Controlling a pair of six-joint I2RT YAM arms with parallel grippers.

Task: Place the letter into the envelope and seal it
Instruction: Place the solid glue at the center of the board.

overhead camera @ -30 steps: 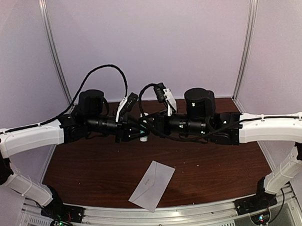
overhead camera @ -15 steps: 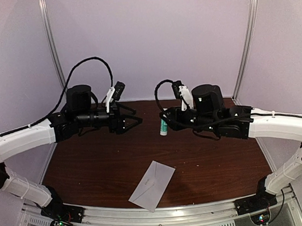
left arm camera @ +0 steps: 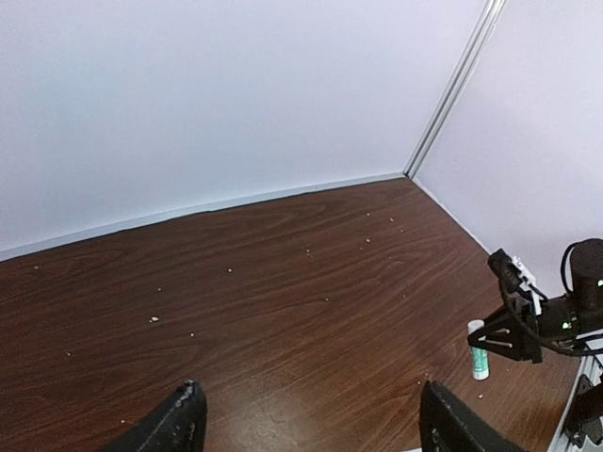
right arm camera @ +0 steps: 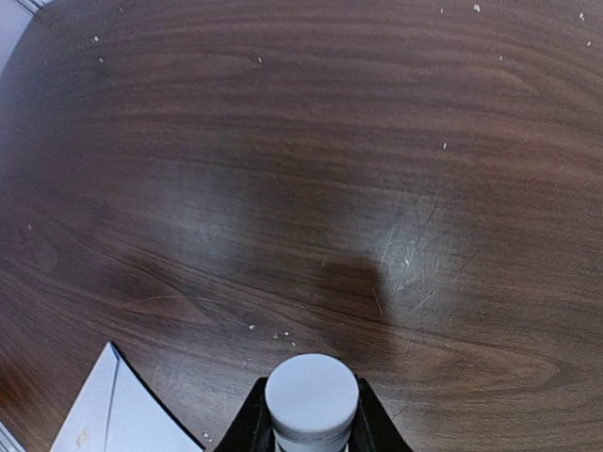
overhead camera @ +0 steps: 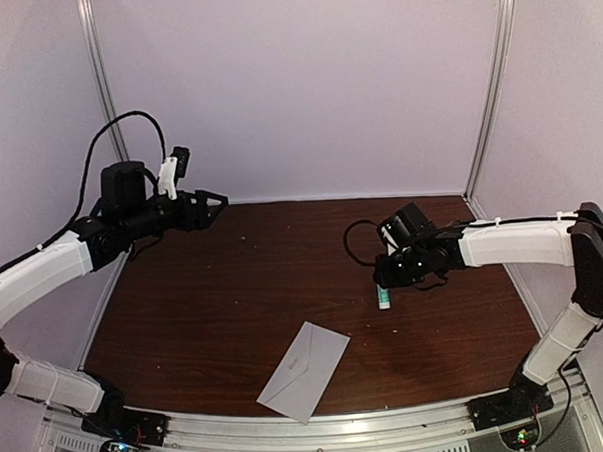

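The right hand (overhead camera: 386, 280), clamped on an upright glue stick (overhead camera: 385, 298), would do best to set it squarely on the surface (overhead camera: 215, 310), well clear of the envelope (overhead camera: 303, 371) lying near the front edge, letter unseen, while the left hand (overhead camera: 212, 202) hovers wide open and empty.

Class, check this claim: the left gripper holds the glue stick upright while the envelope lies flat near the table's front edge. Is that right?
Wrong arm: the top external view shows the right gripper holding the glue stick upright; the left gripper is open and empty. The envelope does lie flat near the front edge of the table.
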